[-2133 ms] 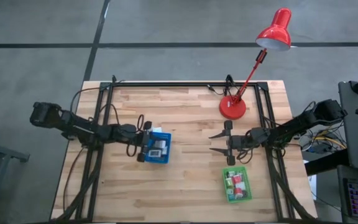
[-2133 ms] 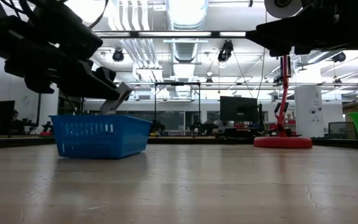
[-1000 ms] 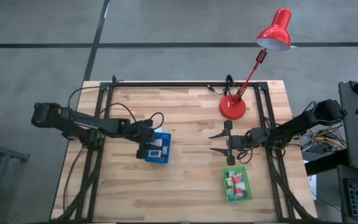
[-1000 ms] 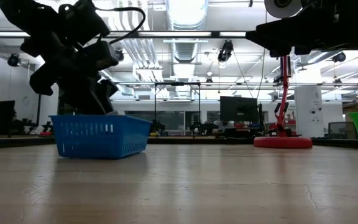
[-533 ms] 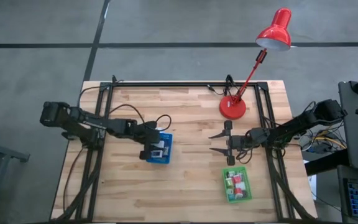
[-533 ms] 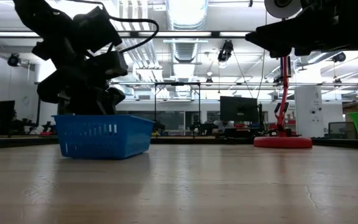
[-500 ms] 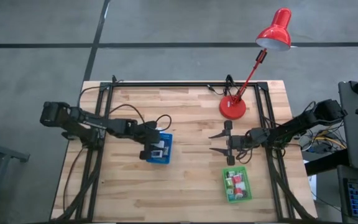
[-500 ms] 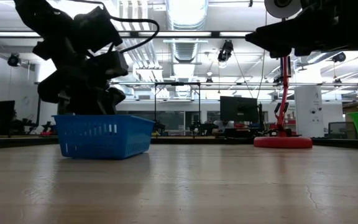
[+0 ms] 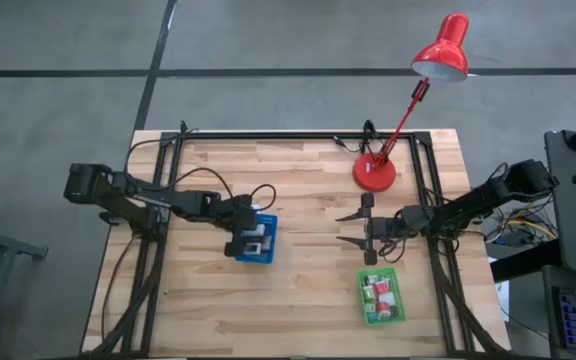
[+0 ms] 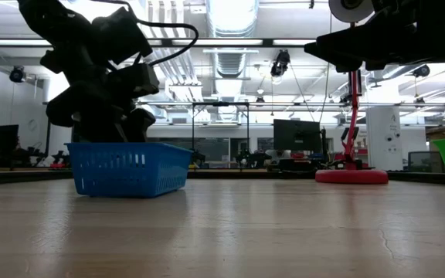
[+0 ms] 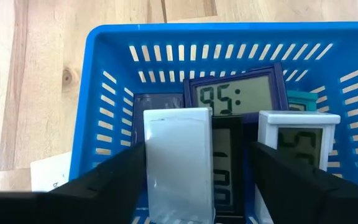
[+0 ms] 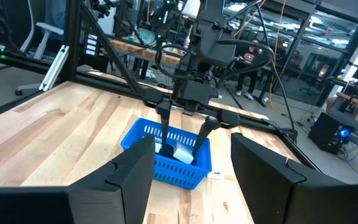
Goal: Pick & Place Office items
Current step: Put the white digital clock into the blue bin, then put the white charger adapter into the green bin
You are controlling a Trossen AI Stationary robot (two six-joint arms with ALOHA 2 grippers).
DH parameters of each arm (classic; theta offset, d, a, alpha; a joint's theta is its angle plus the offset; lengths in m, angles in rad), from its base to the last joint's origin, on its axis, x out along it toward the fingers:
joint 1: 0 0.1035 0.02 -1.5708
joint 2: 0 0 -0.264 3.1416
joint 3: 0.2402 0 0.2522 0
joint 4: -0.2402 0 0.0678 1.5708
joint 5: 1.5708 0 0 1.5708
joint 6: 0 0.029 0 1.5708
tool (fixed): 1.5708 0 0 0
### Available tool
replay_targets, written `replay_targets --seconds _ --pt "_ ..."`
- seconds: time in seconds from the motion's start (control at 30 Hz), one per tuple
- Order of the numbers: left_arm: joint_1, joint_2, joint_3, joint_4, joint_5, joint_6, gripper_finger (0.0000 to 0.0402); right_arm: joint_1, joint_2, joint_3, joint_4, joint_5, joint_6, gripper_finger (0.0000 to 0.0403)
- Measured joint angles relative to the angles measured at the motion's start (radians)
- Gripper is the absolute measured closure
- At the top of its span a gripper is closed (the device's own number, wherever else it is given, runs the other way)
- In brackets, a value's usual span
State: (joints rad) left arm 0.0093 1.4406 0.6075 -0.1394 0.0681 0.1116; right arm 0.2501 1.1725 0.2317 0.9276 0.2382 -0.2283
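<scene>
My left gripper (image 9: 245,238) reaches down into the blue tray (image 11: 98,93), open. Its two fingers (image 11: 114,180) stand either side of a white block (image 11: 179,163) and a black display box (image 11: 229,165). Beyond them in the tray are a navy box showing "95:" (image 11: 232,96), a white-framed one (image 11: 297,140) and a teal one (image 11: 301,98). The right wrist view shows the same gripper (image 12: 182,134) spread over that tray. My right gripper (image 9: 351,229) hangs open above the table, beyond the green tray (image 9: 382,296), which holds red, white and green items. My left gripper has one finger (image 11: 123,171) right beside the white block's long side (image 11: 151,168), coming from above. I cannot tell whether the finger touches it. The block stands in the tray among the other boxes.
A red desk lamp stands with its base (image 9: 375,172) at the table's far right, its head reaching past the far edge. A white paper slip (image 11: 48,174) lies beside the blue tray. Bare wood stretches between the two trays and along the near edge. A dark frame runs along the table's sides.
My left gripper has sunk lower into the blue tray and shifted a little toward the table's right, its arm reaching farther out. For the last half second it has kept still. The right arm has not moved.
</scene>
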Motion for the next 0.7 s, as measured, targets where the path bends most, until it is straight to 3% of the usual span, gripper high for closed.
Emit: replay_targets --seconds 0.47,0.7 --pt "-0.007 -0.012 0.098 -0.049 0.003 -0.005 0.0109 0.000 0.000 0.001 0.000 0.000 0.000 0.0200" --pt "-0.019 -0.098 0.118 -0.057 0.003 -0.008 0.0109 0.000 -0.014 0.001 -0.013 0.030 -0.001 0.0200"
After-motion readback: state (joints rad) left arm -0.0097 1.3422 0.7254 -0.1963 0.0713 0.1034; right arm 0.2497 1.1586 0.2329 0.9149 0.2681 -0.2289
